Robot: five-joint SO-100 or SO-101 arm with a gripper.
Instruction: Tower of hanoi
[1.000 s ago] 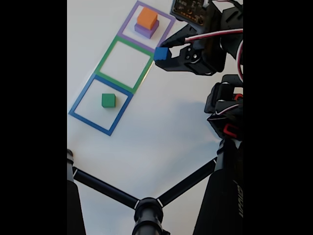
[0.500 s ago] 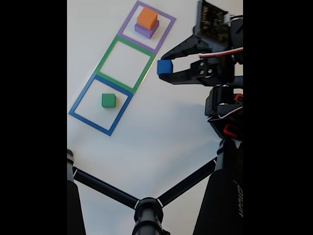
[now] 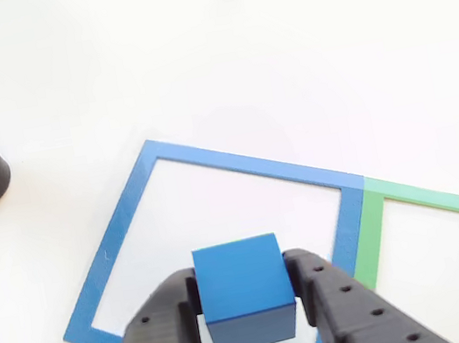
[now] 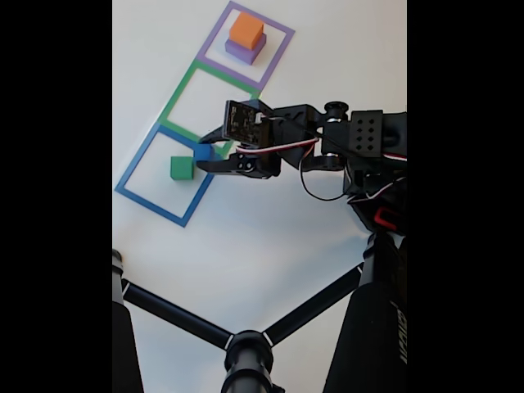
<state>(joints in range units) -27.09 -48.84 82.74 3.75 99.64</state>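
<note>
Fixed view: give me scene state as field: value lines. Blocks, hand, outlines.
hand: shut on the blue cube, over the blue outline
green block: inside the blue outline, just left of the cube in the fixed view
orange block: stacked on the purple block
purple block: inside the purple outline
green outline: no block inside
surface: white table

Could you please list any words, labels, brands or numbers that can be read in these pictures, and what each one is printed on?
None can be read with certainty.
Pale lettering runs along the black tripod leg at the bottom right of the fixed view: too blurred to read.
The blue cube and coloured outlines carry no text.
</note>
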